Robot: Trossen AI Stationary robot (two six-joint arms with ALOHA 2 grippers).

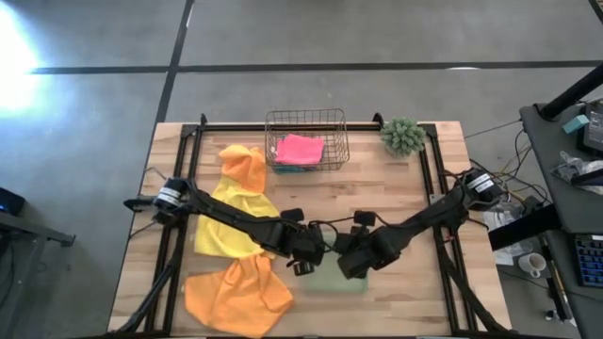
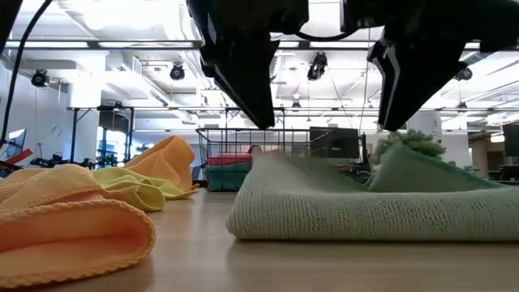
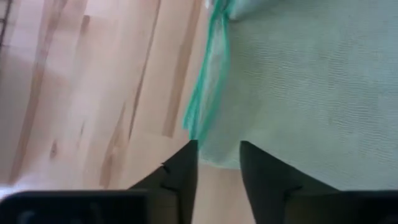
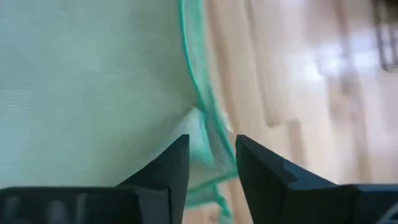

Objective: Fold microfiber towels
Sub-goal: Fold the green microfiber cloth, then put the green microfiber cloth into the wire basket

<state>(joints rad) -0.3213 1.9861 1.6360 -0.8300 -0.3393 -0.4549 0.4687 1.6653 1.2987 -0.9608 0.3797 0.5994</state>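
An olive green towel (image 1: 341,281) lies folded flat on the wooden table near its front edge. In the low view the green towel (image 2: 365,207) shows stacked layers, with a raised rumple at its right end. My left gripper (image 1: 303,262) hangs open just above the towel's left end (image 3: 205,124). My right gripper (image 1: 350,266) hangs open just above the right end (image 4: 205,134). Both point steeply down, and their fingertips (image 2: 268,122) stand clear of the cloth. An orange towel (image 1: 236,297), a yellow towel (image 1: 224,231) and a second orange towel (image 1: 247,168) lie loose on the left.
A wire basket (image 1: 304,122) at the far middle holds a pink towel (image 1: 300,149) on top of a teal one. A small green plant (image 1: 403,137) stands at the far right. Bare wood (image 1: 415,226) shows right of the grippers.
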